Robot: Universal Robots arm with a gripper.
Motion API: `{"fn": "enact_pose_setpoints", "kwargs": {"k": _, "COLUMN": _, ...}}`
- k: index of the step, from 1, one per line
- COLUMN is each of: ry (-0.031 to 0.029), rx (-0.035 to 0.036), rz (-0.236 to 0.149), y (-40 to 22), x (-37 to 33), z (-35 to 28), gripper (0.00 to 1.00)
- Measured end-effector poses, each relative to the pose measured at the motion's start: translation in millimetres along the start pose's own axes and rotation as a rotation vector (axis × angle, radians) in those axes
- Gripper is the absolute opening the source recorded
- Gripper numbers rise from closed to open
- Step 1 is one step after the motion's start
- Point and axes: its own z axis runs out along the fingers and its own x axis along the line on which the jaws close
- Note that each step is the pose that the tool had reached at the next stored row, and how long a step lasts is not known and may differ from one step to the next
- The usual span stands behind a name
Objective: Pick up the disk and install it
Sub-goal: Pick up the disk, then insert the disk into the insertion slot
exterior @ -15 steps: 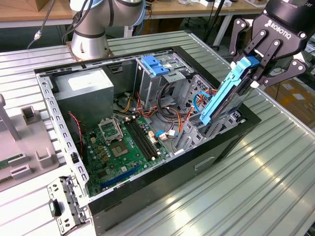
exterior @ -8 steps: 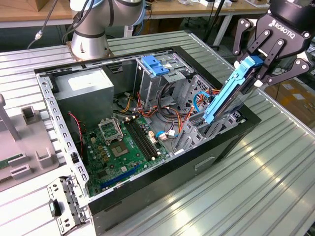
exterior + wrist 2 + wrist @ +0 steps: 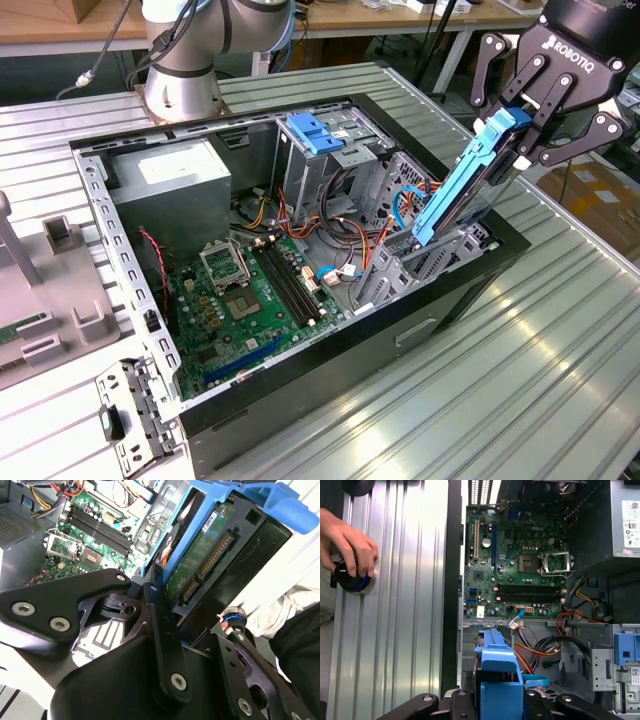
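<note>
The ribbed table point(image 3: 560, 380) is carrying an open computer case point(image 3: 300, 385), with a green motherboard point(image 3: 240, 300) lying on its floor. The disk point(image 3: 460, 190), framed in blue, is standing tilted at the case's side on the exterior view's right, its lower end dipping inside. The pincer point(image 3: 515, 125) is clamping its upper end. In the first wrist view, a hand point(image 3: 345, 542) is resting on a black knob point(image 3: 352, 580).

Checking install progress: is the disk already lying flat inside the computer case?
No, in the exterior view the disk stands steeply tilted, its upper end clamped in the gripper above the computer case.
</note>
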Motion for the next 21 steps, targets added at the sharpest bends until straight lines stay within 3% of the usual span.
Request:
{"fn": "enact_pose_setpoints", "kwargs": {"k": 14, "ry": -0.0008, "rx": 0.0000, "rz": 0.000, "y": -0.2, "x": -0.5, "z": 1.2, "gripper": 0.36}}
{"fn": "enact_pose_setpoints", "kwargs": {"k": 15, "ry": -0.0032, "rx": 0.0001, "rz": 0.000, "y": -0.3, "x": -0.6, "z": 1.5, "gripper": 0.36}}
{"fn": "enact_pose_setpoints", "kwargs": {"k": 19, "ry": -0.0362, "rx": 0.0006, "rz": -0.004, "y": -0.5, "x": -0.6, "z": 4.0, "gripper": 0.36}}
{"fn": "enact_pose_setpoints", "kwargs": {"k": 21, "ry": -0.0434, "rx": 0.0007, "rz": -0.004, "y": -0.7, "x": -0.6, "z": 6.4, "gripper": 0.36}}
